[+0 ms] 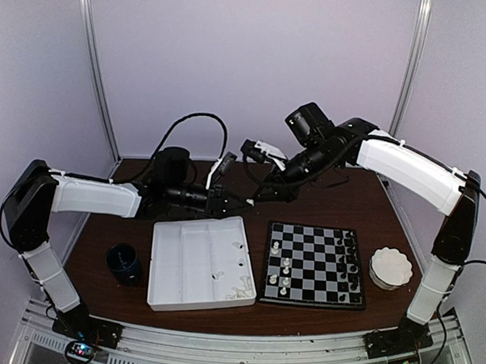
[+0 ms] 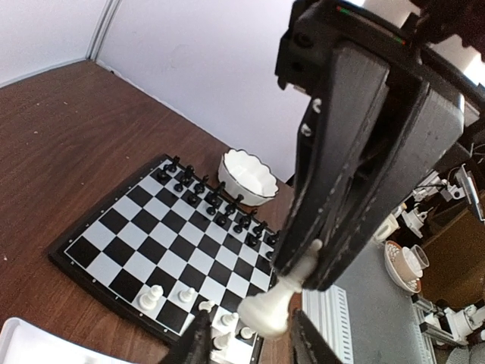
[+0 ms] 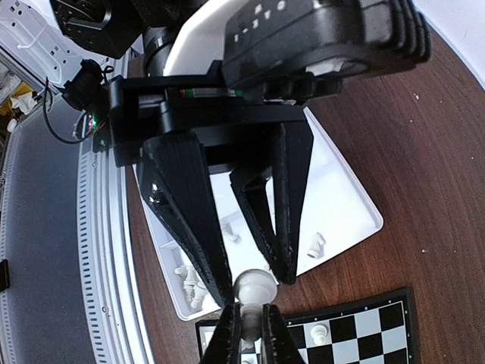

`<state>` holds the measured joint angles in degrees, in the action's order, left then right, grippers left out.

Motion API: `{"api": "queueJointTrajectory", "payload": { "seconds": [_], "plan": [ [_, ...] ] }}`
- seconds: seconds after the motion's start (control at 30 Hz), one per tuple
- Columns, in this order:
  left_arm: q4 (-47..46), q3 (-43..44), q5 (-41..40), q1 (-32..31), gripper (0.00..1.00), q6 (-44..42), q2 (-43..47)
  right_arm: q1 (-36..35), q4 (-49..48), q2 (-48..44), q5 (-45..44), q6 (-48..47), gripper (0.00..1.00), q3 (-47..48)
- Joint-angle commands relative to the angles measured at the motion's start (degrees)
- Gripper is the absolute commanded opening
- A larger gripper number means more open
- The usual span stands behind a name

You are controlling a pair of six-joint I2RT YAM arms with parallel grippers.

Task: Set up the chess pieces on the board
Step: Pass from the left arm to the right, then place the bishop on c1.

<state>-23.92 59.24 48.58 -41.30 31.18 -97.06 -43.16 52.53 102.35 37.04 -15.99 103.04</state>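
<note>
The white chessman (image 2: 267, 312) hangs in mid-air behind the white tray (image 1: 193, 256) and the chessboard (image 1: 316, 262), between both tools. The right tool (image 2: 307, 271) is closed on its slim upper part. The left tool (image 3: 254, 285) stands parted, its fingers flanking the wide base with no clamp evident.

The step in hand appears to be a handover to the right arm. The left tool should widen fully and back straight off before the right arm travels, so that the base is not knocked. The piece then goes down upright, from above, onto a free square among the white chessmen (image 1: 283, 268) on the tray side.

The black chessmen (image 1: 351, 259) line the opposite edge. On the desk (image 1: 339, 206), a scalloped white bowl (image 1: 391, 267) sits beyond the board and a dark blue cup (image 1: 124, 262) beyond the tray
</note>
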Motion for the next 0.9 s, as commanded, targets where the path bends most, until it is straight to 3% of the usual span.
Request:
{"api": "queueJointTrajectory", "payload": {
  "seconds": [0.0,0.33,0.87],
  "plan": [
    [4.79,0.11,-3.13,0.25,0.42,-4.68,2.16,1.91,0.51,-1.94,-4.52,-2.12,0.0,0.42],
    [9.68,-0.44,-9.73,1.48,0.51,-9.49,6.1,5.28,0.7,-1.05,-17.45,-10.31,0.0,-6.59],
    [12.93,-0.23,-14.12,2.35,0.51,-10.94,7.88,5.3,4.32,13.95,-19.25,-11.72,0.0,-2.88]
  ]
}}
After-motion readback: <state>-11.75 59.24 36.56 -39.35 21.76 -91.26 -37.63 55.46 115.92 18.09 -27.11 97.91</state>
